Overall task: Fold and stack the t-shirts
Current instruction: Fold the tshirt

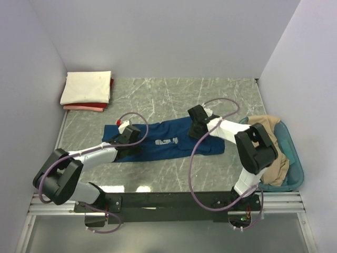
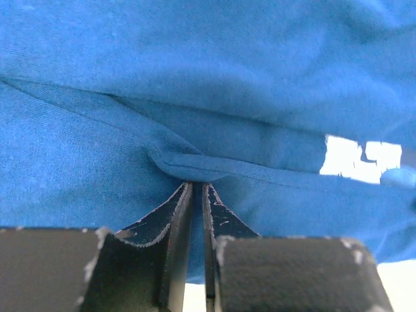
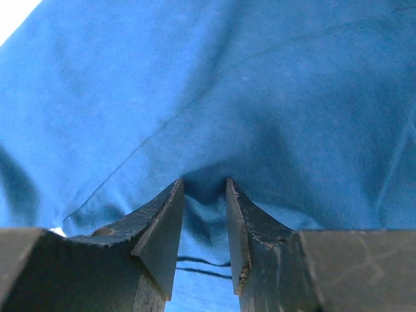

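The dark blue t-shirt (image 1: 152, 138) lies folded into a long strip across the middle of the table, its pale print (image 1: 167, 141) facing up. My left gripper (image 1: 128, 133) rests on the shirt's left end. In the left wrist view it (image 2: 197, 184) is shut on a hem fold of the blue cloth (image 2: 195, 166). My right gripper (image 1: 197, 122) sits at the strip's upper right edge. In the right wrist view it (image 3: 205, 182) is part open, with a pucker of blue cloth (image 3: 214, 97) at its tips. A cream shirt (image 1: 87, 87) lies folded on a red/pink one (image 1: 87, 107) at the back left.
A teal tub (image 1: 295, 168) stands at the right edge with a crumpled tan shirt (image 1: 271, 132) in it. Grey walls close in the left, back and right sides. The marble tabletop (image 1: 174, 95) shows behind the blue shirt.
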Controlling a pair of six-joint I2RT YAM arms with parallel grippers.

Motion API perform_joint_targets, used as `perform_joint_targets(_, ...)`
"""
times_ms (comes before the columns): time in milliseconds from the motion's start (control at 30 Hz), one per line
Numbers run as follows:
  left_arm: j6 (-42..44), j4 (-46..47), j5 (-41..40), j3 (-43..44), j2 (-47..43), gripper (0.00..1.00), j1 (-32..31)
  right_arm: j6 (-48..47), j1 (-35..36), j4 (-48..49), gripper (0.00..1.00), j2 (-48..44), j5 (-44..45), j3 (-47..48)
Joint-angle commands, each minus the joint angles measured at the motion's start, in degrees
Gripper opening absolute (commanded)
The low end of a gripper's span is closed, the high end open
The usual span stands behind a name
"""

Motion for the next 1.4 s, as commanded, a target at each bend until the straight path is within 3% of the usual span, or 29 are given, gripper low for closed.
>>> perform_joint_targets(0, -3.08, -1.99, 5.25, -3.56, -1.04, 0.17, -2.99, -4.75, -0.8, -5.03, 0.39, 7.18, 0.57, 8.93)
perform_joint_targets(167, -10.11, -2.6, 5.96, -3.66, -2.45, 0.17, -9.14, -9.93, -2.56, -10.94, 0.38, 15.64, 0.57, 24.05)
perform_joint_targets(367, -17.59, -1.11, 8.06, -1.46, -1.83, 0.17, -15.65, -16.09, -3.97, -14.99, 0.35, 23.2, -3.56, 35.84)
perform_joint_targets(500, -18.39, 1.61, 8.33, 4.23, 1.32, 0.18, -19.51, -19.0, -4.14, -17.97, 0.35, 29.6, -5.05, 43.85)
perform_joint_targets(767, -15.31, 2.77, 10.35, 15.05, 9.59, 0.18, -21.28, -22.78, -4.85, -22.11, 0.35, 37.53, -6.55, 58.34)
perform_joint_targets(1033, -7.67, -7.69, 0.08, 14.81, 1.44, 0.21, -20.58, -22.61, -6.43, -20.35, 0.35, 29.99, -7.78, 57.14)
perform_joint_targets(1367, -6.69, -13.41, 0.76, 1.29, -9.47, 0.19, -20.75, -19.44, -6.43, -17.54, 0.35, 17.16, -7.34, 42.48)
